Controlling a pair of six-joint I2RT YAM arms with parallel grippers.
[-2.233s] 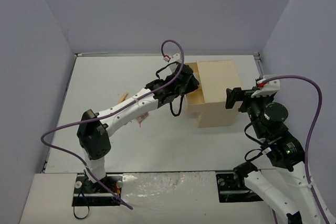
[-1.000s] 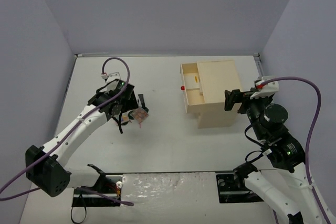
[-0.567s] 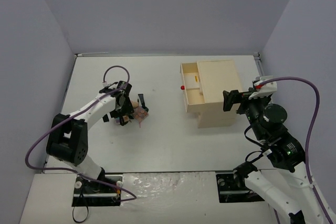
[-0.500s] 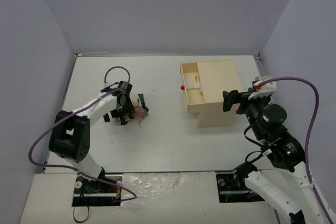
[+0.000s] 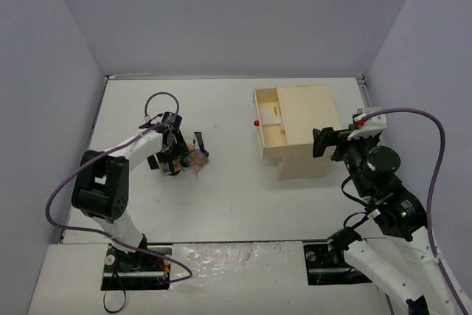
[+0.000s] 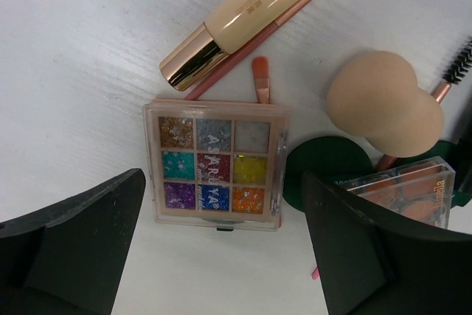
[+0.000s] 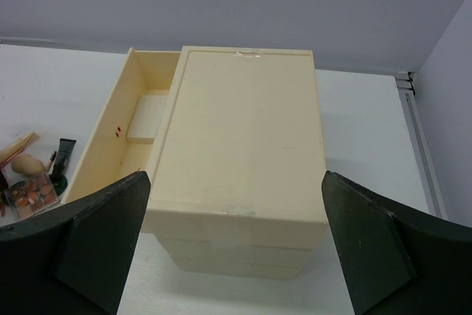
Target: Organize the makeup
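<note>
White tabletop (image 5: 221, 197) bears box (image 5: 306, 119); its drawer (image 5: 269, 138) perhaps holds pale case (image 7: 150, 117).

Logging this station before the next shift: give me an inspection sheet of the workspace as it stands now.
Surface: white table, faint wood grain.
Job's things: glitter palette, cream tube, beige sponge, green compact and orange palette clustered at left.
Clutter: nothing seen.
Grippers: left gripper open, jaws either side of the glitter palette, not gripping; right gripper open, facing the drawer box, whose upper drawer is pulled open.
Cables: purple cables loop off both arms.
Surroundings: plain walls on three sides.
</note>
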